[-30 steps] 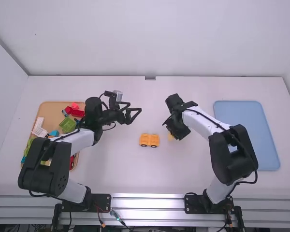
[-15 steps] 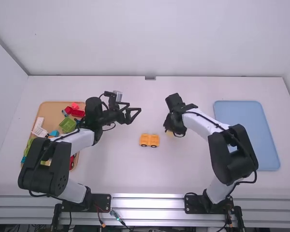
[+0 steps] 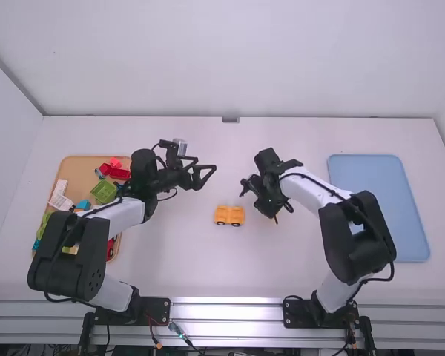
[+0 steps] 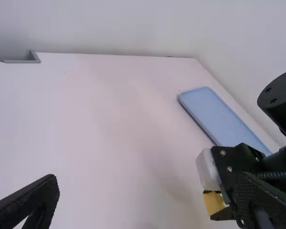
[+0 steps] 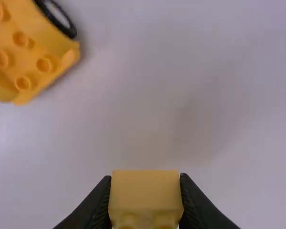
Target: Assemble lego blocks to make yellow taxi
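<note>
I have my left arm reaching up from its base, its forearm lying alongside the tan tray [image 3: 78,165] of coloured blocks [image 3: 104,190]. Its wrist is bent inward, so the left claw [image 3: 207,165] points toward the middle of the table [image 3: 170,259], up and to the left of the yellow car base [image 3: 229,215]. The fingers of that claw stand wide apart with nothing between them.

My right arm leans in from its base, elbow out to the right, forearm slanting toward the middle. At the end of it the wrist tips down, and the right claw [image 3: 274,216] points at the table, just to the right of the car base. I have it clamped on a small yellow block [image 5: 146,193], one finger against each side, studs showing at one end. I'm holding the block low, close to the table top.

The car base sits on its wheels, studs up, near the held block but apart from it. The blue tray [image 3: 378,200] lies on the table beyond my right forearm, over on the right.
</note>
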Robot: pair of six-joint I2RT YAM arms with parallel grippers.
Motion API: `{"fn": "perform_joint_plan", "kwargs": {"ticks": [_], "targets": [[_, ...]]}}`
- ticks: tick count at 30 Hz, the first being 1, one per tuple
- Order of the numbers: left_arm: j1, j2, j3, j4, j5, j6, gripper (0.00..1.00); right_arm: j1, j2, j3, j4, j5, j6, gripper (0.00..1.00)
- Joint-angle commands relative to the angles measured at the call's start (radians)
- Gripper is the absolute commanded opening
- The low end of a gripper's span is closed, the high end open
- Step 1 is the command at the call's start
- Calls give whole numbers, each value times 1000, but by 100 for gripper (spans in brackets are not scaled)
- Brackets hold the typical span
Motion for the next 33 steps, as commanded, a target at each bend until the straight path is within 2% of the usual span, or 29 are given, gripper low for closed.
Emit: {"fn": "perform_joint_plan", "kwargs": {"ticks": [1,5,7,13,21,24,26,27,28,29,31,33], "targets": [[-2,5,-6,-2,4,-3,99,24,-13,-8,-5,10,-201,0],[-2,5,-6,-4,4,-3,99,31,-12,-8,2,0,-290,0],[-2,5,-6,-14,3,-3,99,38,5,-8,18,-59,-357,0],[-2,5,-6,-26,4,9,99,40,66,-7,37,-45,-360,0],[-2,5,-6,-32,-2,27,99,85,124,-6,59,-16,-360,0],[-2,5,-6,-48,-34,25,99,109,134,-8,57,-16,-360,6],[-2,5,-6,-52,-40,24,99,107,141,-8,62,-13,-357,15],[-2,5,-7,-57,-40,24,99,107,144,-7,66,-13,-357,34],[-2,5,-6,-59,-40,23,99,109,146,-8,66,-14,-356,49],[-2,5,-6,-60,-40,24,99,109,147,-7,64,-13,-354,69],[-1,5,-6,-66,-41,31,99,107,146,-6,66,-5,-339,99],[-2,5,-6,-66,-41,53,99,107,146,3,78,18,-301,99]]}}
